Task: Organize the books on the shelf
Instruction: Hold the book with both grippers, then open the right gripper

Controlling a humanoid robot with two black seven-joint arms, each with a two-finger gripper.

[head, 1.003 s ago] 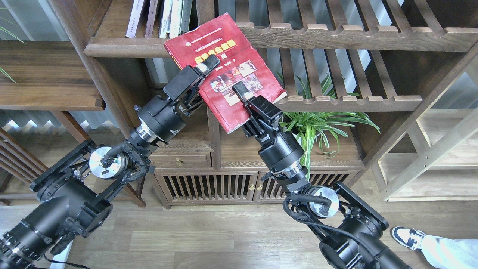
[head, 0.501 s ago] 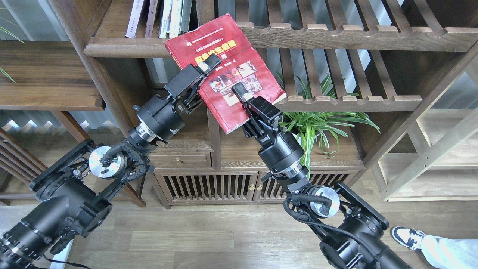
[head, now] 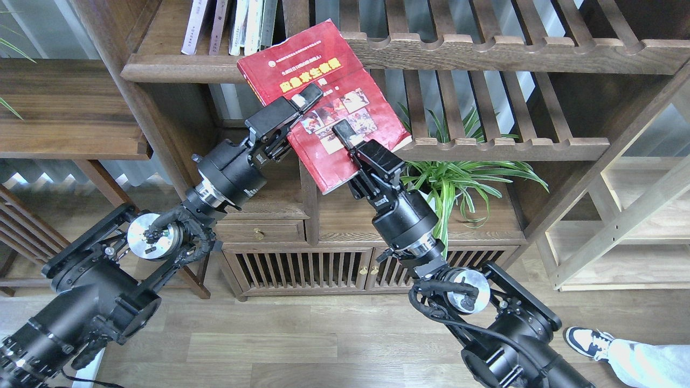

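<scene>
My left gripper (head: 299, 108) has closed on the edge of the red book (head: 323, 102) over the last second, and the book has stayed at about the same height. Both tools are clamped on the book: the left bites its left edge, my right gripper (head: 345, 134) pinches it near the lower edge. The book hangs in the air in front of the bookcase, its top corner overlapping the front edge of the slatted shelf (head: 485, 51), just right of the thin upright books (head: 232, 24). Its long axis runs diagonally — top end up-left, bottom end down-right, cover facing me.
</scene>
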